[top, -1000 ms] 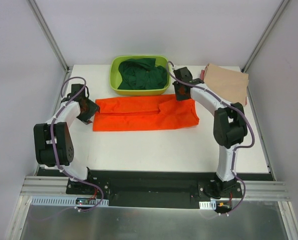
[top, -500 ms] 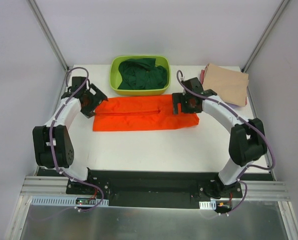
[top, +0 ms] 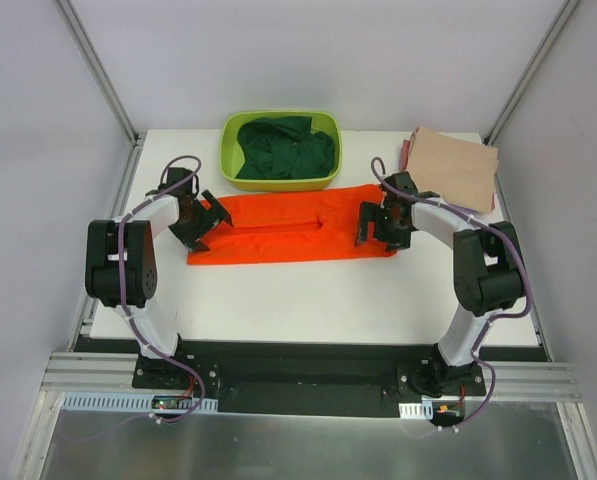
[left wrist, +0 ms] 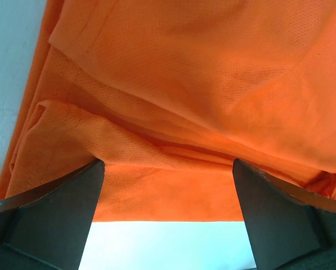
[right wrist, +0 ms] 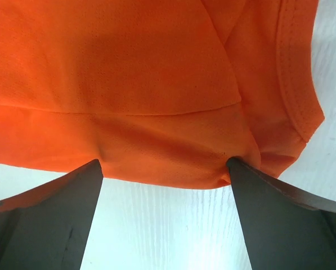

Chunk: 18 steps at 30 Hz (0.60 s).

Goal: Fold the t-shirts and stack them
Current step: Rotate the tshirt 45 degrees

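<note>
The orange t-shirt (top: pixel 288 228) lies flat in a long band across the middle of the table (top: pixel 308 300). The left hand (top: pixel 200 222) is down on its left end, fingers spread wide, tips on the near hem. The right hand (top: pixel 378 222) is on the right end, fingers apart too. Behind sits the dark green t-shirt (top: pixel 283 148) in the lime tub (top: pixel 278 184), with the tan t-shirt (top: pixel 456 165) at the far right corner.

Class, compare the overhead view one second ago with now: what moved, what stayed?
The left gripper slid inward over the left end of the orange t-shirt; the right gripper came nearward over its right end. Both are open, holding nothing. The shirt, dark green t-shirt, tub and tan t-shirt stayed put.
</note>
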Motion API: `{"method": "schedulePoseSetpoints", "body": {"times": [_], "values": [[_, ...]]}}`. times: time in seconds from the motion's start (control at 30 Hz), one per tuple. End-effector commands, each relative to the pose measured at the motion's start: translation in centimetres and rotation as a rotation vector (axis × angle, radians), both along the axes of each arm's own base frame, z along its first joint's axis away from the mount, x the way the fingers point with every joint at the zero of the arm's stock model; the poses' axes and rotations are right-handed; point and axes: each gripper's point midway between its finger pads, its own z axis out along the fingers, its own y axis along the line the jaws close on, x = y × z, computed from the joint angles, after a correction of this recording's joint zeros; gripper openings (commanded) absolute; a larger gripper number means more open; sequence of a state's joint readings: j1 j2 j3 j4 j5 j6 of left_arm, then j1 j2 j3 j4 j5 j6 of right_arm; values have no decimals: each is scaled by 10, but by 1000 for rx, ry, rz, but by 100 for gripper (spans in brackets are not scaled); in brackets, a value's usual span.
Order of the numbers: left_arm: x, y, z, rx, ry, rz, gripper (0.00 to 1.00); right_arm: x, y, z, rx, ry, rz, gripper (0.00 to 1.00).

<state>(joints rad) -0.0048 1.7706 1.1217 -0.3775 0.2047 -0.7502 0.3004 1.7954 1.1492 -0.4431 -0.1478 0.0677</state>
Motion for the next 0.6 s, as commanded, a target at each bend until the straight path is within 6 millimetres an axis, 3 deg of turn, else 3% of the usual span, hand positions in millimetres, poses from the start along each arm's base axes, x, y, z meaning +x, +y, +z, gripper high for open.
{"method": "schedulePoseSetpoints", "body": {"times": [0.0, 0.13, 0.23, 0.37, 0.47, 0.57], "values": [[-30, 1, -11, -1, 50, -31, 99, 9, 1, -14, 42, 25, -21, 96], [-70, -4, -15, -31, 85, -44, 99, 29, -2, -7, 16, -3, -31, 96], [-118, -13, -21, -88, 130, -31, 99, 49, -1, 0, 30, -39, -14, 96], [-165, -35, -17, -136, 117, -74, 99, 76, -1, 4, 18, -54, 6, 96], [-180, -45, -4, -184, 56, -89, 99, 91, -2, 5, -4, -78, 47, 96], [-176, -44, 14, -175, -28, -105, 99, 97, 0, 17, -8, -112, 73, 96]]}}
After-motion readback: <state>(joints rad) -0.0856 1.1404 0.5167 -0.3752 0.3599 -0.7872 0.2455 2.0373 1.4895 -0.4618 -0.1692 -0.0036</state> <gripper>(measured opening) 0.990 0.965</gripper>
